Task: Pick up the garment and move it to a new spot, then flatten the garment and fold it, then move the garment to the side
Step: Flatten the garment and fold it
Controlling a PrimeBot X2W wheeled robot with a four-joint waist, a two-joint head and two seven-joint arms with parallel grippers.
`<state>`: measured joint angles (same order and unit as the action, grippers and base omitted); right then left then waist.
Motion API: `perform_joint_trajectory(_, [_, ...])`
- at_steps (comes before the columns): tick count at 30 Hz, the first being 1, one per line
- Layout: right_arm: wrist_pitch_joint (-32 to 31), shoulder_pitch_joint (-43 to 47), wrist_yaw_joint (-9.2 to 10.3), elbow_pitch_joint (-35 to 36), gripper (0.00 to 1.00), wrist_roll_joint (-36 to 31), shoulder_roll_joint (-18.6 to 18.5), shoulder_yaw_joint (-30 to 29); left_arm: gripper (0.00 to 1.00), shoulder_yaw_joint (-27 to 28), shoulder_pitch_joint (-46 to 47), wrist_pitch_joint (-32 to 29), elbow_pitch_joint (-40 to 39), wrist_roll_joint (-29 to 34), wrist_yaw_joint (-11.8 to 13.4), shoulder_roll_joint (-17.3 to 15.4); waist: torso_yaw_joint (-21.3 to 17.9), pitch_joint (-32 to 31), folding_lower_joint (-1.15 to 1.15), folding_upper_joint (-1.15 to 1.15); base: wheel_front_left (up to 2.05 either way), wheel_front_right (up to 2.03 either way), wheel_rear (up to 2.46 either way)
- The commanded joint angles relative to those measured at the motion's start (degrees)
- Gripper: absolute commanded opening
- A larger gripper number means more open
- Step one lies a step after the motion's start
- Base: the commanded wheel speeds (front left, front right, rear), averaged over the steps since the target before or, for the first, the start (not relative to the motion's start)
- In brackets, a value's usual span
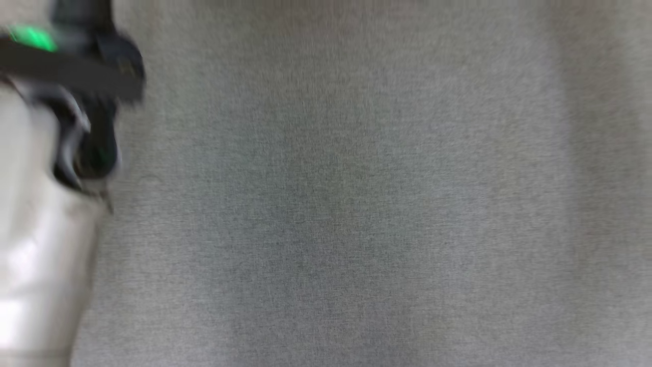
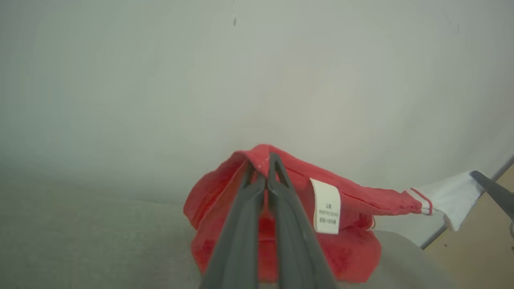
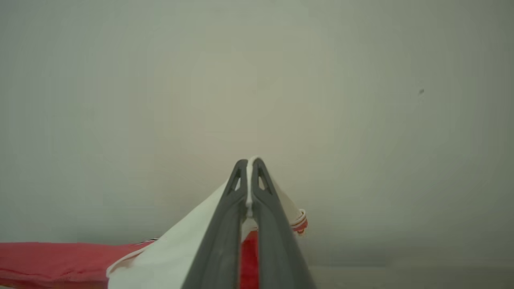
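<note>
The garment [image 2: 349, 249] is red with a white part, a red-striped trim and a white label [image 2: 327, 205]. In the left wrist view my left gripper [image 2: 261, 158] is shut on a red fold of it, and the cloth hangs below the fingers over the grey surface. Its white corner stretches right to a dark finger [image 2: 496, 194] of my right gripper. In the right wrist view my right gripper [image 3: 249, 162] is shut on the white edge of the garment [image 3: 180, 249], with red cloth trailing off to the left. The blurred head view shows my left arm's pale forearm [image 1: 35, 255].
A grey fabric-covered table top [image 1: 356, 204] lies under both arms. A pale plain wall [image 2: 257, 80] stands behind the garment. At the right of the left wrist view the table's edge drops to a tan floor [image 2: 482, 253].
</note>
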<state>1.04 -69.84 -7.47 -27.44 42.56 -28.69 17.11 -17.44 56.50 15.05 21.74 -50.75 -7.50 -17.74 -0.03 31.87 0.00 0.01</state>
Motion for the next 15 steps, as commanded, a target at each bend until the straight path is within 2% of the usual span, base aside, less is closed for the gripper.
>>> perform_joint_trajectory(1, [-2.4,4.4,-0.06,2.4,0.00,1.2,-1.6,-1.1,0.00,-0.5,-3.8,-0.1,-0.6,-1.2,0.0,-0.4,0.2,-4.3,0.00,-0.01,0.00,0.00,0.00])
perform_joint_trajectory(3, [-4.0,7.6,-0.06,3.9,0.00,1.9,-2.1,-2.3,0.00,-1.1,-5.9,-0.3,-0.9,-1.8,0.0,-0.5,0.2,-5.3,0.00,-0.01,0.00,0.00,0.00])
perform_joint_trajectory(7, [-11.9,19.6,-0.06,9.4,0.00,1.6,-3.0,-7.4,0.00,-2.9,-13.8,-0.8,-1.9,-2.5,0.3,-0.6,0.1,-8.8,0.00,-0.01,0.00,0.00,0.00])
perform_joint_trajectory(15, [-25.3,40.9,-0.06,18.8,0.00,-5.7,5.4,-19.5,0.00,-4.5,-27.2,-0.4,-1.6,-4.3,1.8,1.8,-0.3,-14.6,0.00,-0.01,0.00,0.00,0.00])
